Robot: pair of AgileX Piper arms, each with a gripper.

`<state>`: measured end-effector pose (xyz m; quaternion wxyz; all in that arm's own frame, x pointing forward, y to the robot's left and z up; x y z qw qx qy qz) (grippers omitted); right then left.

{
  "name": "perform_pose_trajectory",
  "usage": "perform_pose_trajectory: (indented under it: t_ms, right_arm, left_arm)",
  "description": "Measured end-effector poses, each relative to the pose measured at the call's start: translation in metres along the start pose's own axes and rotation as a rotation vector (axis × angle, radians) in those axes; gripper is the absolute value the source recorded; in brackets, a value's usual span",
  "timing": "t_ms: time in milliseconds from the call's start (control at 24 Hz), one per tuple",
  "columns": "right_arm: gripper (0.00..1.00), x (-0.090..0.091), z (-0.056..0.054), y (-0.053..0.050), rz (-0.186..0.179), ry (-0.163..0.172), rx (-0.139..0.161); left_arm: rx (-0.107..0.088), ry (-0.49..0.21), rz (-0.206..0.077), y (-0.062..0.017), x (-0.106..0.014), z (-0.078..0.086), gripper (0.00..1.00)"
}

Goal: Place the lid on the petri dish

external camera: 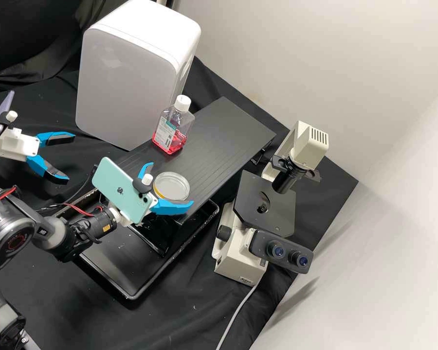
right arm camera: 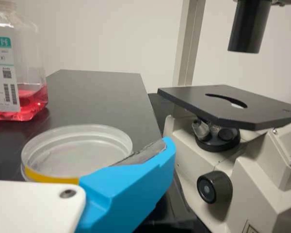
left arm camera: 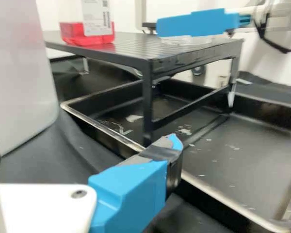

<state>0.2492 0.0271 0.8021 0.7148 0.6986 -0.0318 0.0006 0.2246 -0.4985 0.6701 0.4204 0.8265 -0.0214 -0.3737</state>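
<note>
Right gripper [external camera: 172,184] spread around clear, yellow-banded petri dish [external camera: 171,188]; left gripper [external camera: 71,158] released

high camera looks down; both wrist cameras share the platform [external camera: 228,136].

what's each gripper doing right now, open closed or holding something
Left gripper: open, holding nothing.
Right gripper: open around the petri dish on the rack; not gripping it.
</note>
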Motion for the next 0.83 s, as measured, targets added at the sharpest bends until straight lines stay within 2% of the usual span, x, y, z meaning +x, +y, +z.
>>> perform_pose_trajectory:
  t_ms: [42, 125, 250, 333, 499, 624, 832]
  right_arm:
    - [1.00, -0.002, 0.000, -0.001, -0.007, -0.005, 0.003]
    - [1.00, -0.006, -0.001, -0.005, -0.014, -0.015, 0.012]
    - [1.00, -0.012, -0.004, -0.008, -0.007, -0.030, -0.006]
    - [1.00, -0.016, -0.005, -0.010, 0.004, -0.038, -0.016]
    - [1.00, -0.023, -0.009, -0.012, 0.028, -0.002, -0.028]
    - [1.00, -0.024, -0.008, -0.011, 0.033, 0.001, -0.029]
    - [1.00, -0.029, -0.006, -0.009, 0.023, 0.014, 0.021]
  left_arm:
    - [0.025, 0.019, 0.009, 0.0011, -0.001, 0.001, 1.00]
    - [0.098, 0.067, 0.027, 0.0038, -0.008, 0.003, 1.00]
    - [0.184, 0.118, 0.051, 0.0081, -0.015, 0.008, 1.00]
    - [0.229, 0.119, 0.053, 0.0087, -0.019, 0.013, 1.00]
    - [0.239, 0.114, 0.086, 0.0156, -0.033, 0.017, 1.00]
    - [0.239, 0.114, 0.092, 0.0166, -0.037, 0.018, 1.00]
    - [0.239, 0.113, 0.097, 0.0176, -0.038, 0.019, 1.00]
